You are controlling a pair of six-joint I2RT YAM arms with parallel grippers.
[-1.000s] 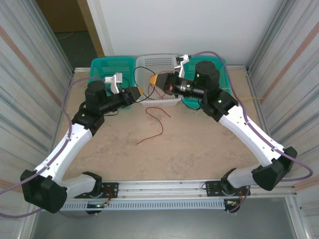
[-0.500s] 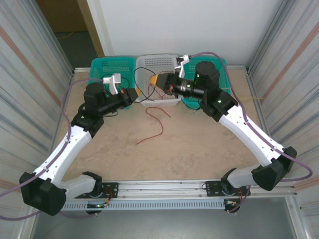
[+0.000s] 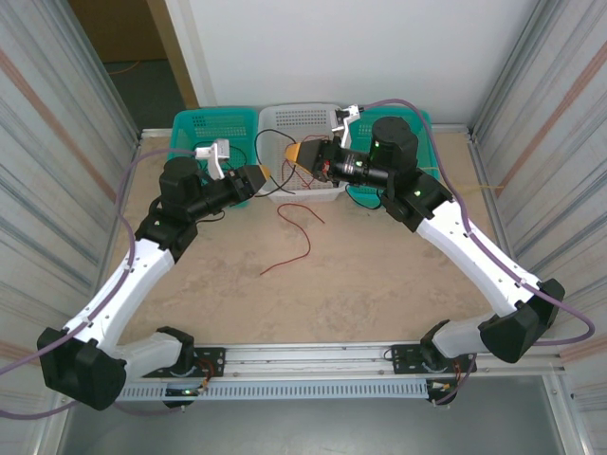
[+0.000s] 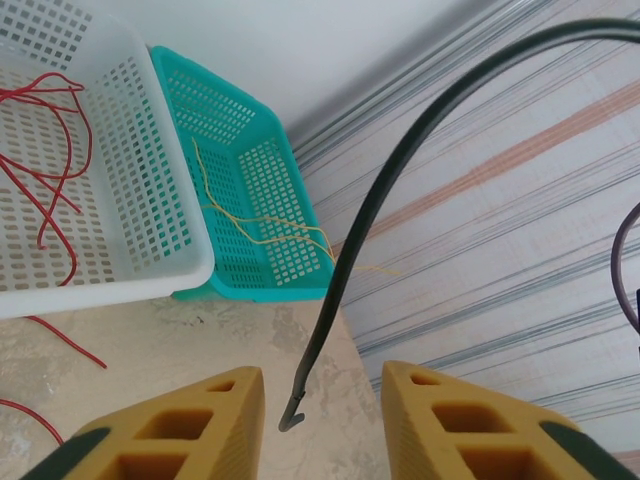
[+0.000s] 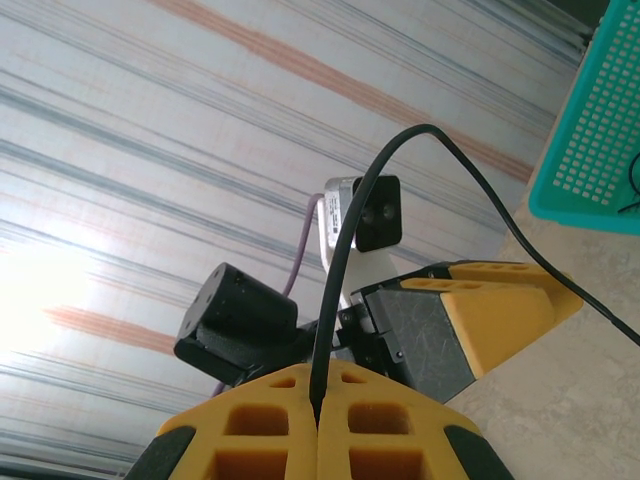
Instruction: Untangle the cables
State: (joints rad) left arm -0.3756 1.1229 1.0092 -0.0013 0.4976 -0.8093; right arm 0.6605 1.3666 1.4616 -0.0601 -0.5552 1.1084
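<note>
On the counter (image 3: 379, 284) nearest my side, a loose red cable (image 3: 292, 248) lies in a wavy line near the middle. It sits at about 6 o'clock from the white basket (image 3: 303, 118).

Farther out, the two arms meet in front of that basket. The left end effector (image 4: 322, 385) is at roughly 8 o'clock from the right end effector (image 5: 318, 385). On the left wrist camera I see the left yellow fingers (image 4: 180, 425) standing apart. The free end of a black cable (image 4: 342, 270) hangs down between them, nearer the left-hand finger, but I cannot tell whether it touches. From there the cable arcs up and away toward 1 o'clock.

On the right wrist camera the right fingers are pressed together, clamped on the black cable. It rises out of the seam between them, curves over at 12 o'clock and drops off toward 4 o'clock.

Beyond the end effectors, the white basket holds several red cables (image 4: 50, 92) looped over its mesh floor. The right teal basket (image 4: 270, 170) touches its side, at 3 o'clock from it, and holds a pale yellow cable (image 4: 265, 225) that trails out over the rim. The left teal basket (image 3: 194, 128) sits at 9 o'clock from the white one.
</note>
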